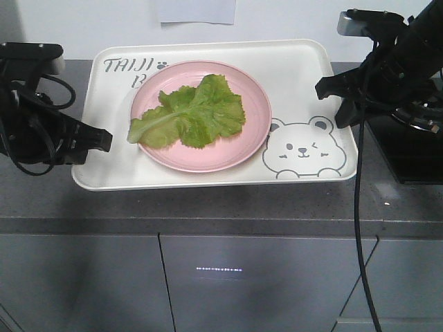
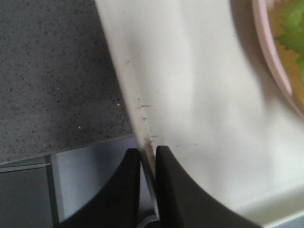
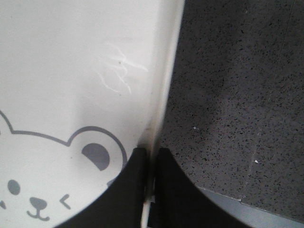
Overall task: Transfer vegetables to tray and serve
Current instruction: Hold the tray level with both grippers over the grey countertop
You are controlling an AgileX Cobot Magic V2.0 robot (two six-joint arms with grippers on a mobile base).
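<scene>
The large cream rectangular plastic tray with the grey winking bear drawing is hanging over the grey speckled stone surface. The crinkly light-green lettuce leaves are resting on a round pink plate that is sitting near the tray's middle. The vegetables are therefore on the tray already, and the serving step appears to be the one in hand. The left end effector is clenching the tray's left rim, its two black fingers pinching the thin lip between them near the front corner. The right end effector is gripping the opposite rim in the same way, just beside the bear's ear. The front view is showing a soft shadow under the tray's near edge, and the tray is hanging free of the surface. The next move is likely calling for both arms to be holding still while the robot's base is moving. They will need to hold the tray level so the plate is not sliding toward either side. Each grip is taking only a narrow bite of a thin, flexible lip, so any mismatch between the arms is risking a twist or a slip.
</scene>
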